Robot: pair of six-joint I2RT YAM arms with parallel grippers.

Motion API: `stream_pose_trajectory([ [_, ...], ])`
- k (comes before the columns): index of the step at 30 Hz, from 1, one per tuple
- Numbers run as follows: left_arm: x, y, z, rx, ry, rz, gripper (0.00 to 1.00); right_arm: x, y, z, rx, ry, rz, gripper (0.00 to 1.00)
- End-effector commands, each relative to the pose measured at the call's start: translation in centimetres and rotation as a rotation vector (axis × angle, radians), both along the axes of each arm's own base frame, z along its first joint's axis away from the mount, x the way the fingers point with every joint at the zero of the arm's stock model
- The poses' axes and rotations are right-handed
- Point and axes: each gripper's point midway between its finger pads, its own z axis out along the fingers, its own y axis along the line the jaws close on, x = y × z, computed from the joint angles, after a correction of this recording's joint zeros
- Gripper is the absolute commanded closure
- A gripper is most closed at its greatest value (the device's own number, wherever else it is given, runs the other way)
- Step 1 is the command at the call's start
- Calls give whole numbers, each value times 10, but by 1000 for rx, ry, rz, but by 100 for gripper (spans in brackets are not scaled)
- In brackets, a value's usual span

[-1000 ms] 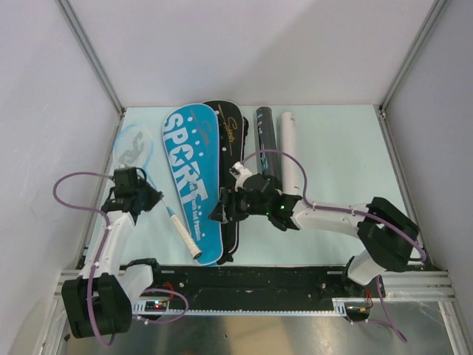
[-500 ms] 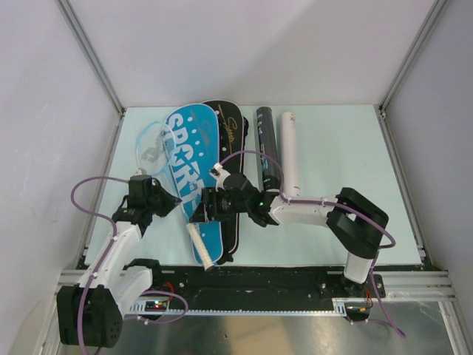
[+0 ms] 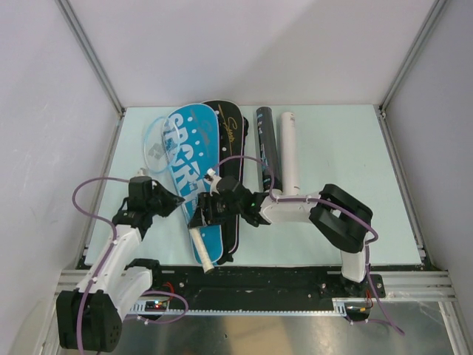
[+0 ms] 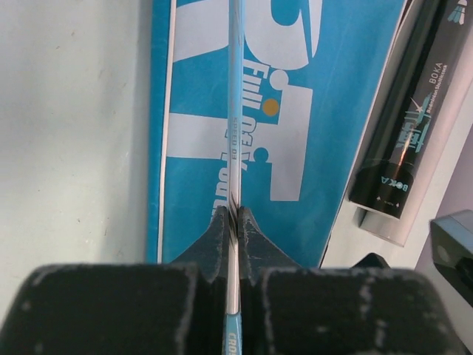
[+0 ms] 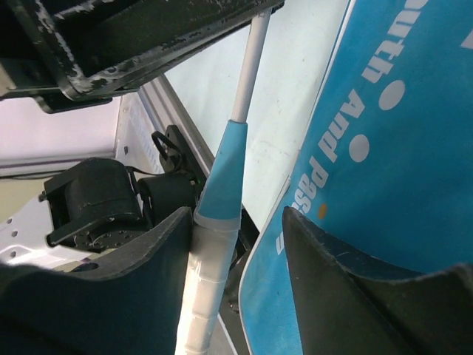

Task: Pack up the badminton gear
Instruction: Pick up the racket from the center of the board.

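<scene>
Racket [image 3: 200, 248] is held diagonally above the blue "SPORT" cover [image 3: 185, 159], not inside it; its head sits off the cover's left edge toward the upper left and its white handle [image 5: 207, 296] toward the lower centre of the top view. Left gripper [image 4: 233, 222] is clamped on the thin shaft [image 4: 235, 111]; right gripper [image 5: 236, 244] has its jaws spread, with the handle between them close against one finger. Black cover [image 3: 233, 133] lies flat, partly under the blue one's right side. Black tube [image 3: 266, 148] and white tube [image 3: 290, 151] lie side by side to its right, contents not visible.
</scene>
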Motion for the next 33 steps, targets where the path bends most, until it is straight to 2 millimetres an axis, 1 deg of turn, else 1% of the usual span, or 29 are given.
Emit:
stream_pose_trajectory([
  [1,6,-11,26,-58,-101,-32,100,-4,13,8,40,-11,44,46],
  [5,3,-13,31,-79,-121,-23,100,-3,15,7,40,-9,44,52],
  [9,1,-13,31,-91,-123,-13,100,-2,16,9,48,-10,38,58],
  [11,0,-14,29,-101,-117,-10,100,-2,17,10,54,-9,37,59],
  [15,-1,-17,30,-126,-116,-11,100,-2,19,3,45,4,36,59],
  [17,-1,-17,33,-131,-125,-14,100,0,18,0,34,8,26,63],
  [19,-1,-17,35,-130,-136,-13,100,0,17,0,25,6,21,71],
  [21,-1,-17,37,-126,-142,-15,100,1,16,3,24,-3,16,82],
  [23,-1,-17,37,-119,-145,-25,93,3,14,9,27,-18,4,95],
  [24,-1,-18,38,-115,-149,-36,85,4,13,12,30,-25,-2,97],
  [25,0,-18,40,-103,-157,-50,77,6,11,16,36,-31,-10,99],
  [26,1,-18,42,-91,-166,-62,66,7,10,19,44,-33,-20,99],
  [28,2,-18,46,-55,-187,-96,51,12,5,25,65,-30,-41,100],
  [30,2,-19,49,-39,-194,-130,44,18,0,30,85,-21,-62,100],
  [33,3,-25,55,-48,-202,-173,40,28,-11,37,106,-21,-88,100],
])
